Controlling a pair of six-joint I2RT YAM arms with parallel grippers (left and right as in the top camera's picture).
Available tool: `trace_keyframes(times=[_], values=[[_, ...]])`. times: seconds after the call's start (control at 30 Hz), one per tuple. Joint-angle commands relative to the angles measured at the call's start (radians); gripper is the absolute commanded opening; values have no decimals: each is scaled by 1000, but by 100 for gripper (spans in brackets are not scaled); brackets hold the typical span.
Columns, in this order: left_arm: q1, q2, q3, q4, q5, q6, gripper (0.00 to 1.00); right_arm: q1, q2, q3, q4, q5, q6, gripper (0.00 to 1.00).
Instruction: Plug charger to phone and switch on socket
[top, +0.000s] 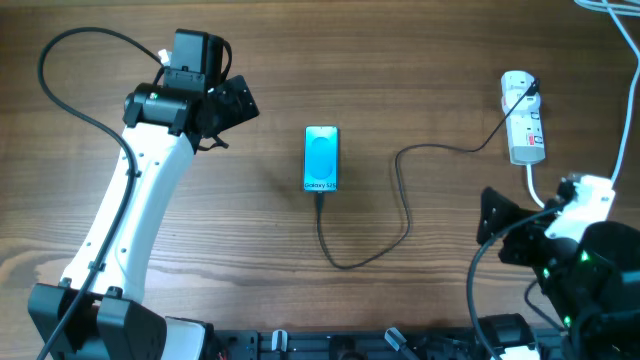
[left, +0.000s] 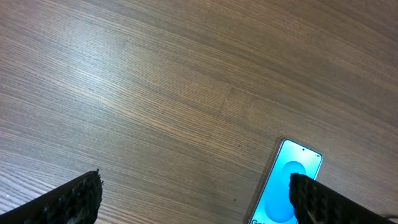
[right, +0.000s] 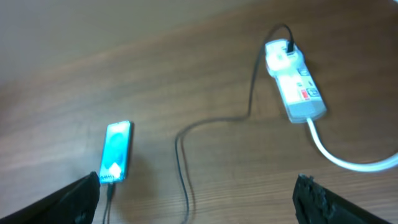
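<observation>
**Q:** Which step is in hand?

**A:** Going by the overhead view, the plugging-in looks done. The thin black charger cable (top: 406, 215) is ending at the lower short edge of the small flat smartphone with the turquoise-lit screen (top: 321, 158), which is lying at the centre of the frame. I cannot tell whether the tip is fully seated. I am therefore treating the switch as the step in hand.

**Q:** How are your grippers standing?

**A:** I am holding the left gripper (top: 235, 100) at the upper left with its jaws wide apart, gripping nothing and well apart from the phone. The right gripper (top: 500, 232), at the lower right, is likewise gaping and empty. It is hanging near the white cord (top: 533, 185) of the elongated white power strip (top: 524, 118). The strip is lying at the upper right, with the cable's other end plugged into its upper end.

**Q:** What is the next move calling for?

**A:** In my judgement the right arm, being the nearer, should travel up the frame to the strip. One fingertip should then press down on the red-marked switch (right: 305, 93) without shoving the light strip or snagging the cable.

**Q:** Is any writing legible?

**A:** The phone is showing "Galaxy" in small letters at its lower end, followed by characters too small to be sure of. The strip's markings are showing only as a red patch.
</observation>
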Motion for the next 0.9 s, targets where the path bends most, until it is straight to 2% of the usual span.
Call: trace_keyframes(times=[0.0, 0.23, 0.5, 0.87], values=[[-1, 2, 3, 0, -16, -13, 100, 8, -35, -98, 103, -32, -48, 100], [-1, 2, 3, 0, -16, -13, 100, 2, -178, -310, 362, -161, -207, 99], [-1, 2, 3, 0, -16, -13, 100, -124, -329, -555, 626, -278, -210, 100], [-1, 2, 3, 0, -16, -13, 100, -134, -484, -777, 823, -282, -254, 100]])
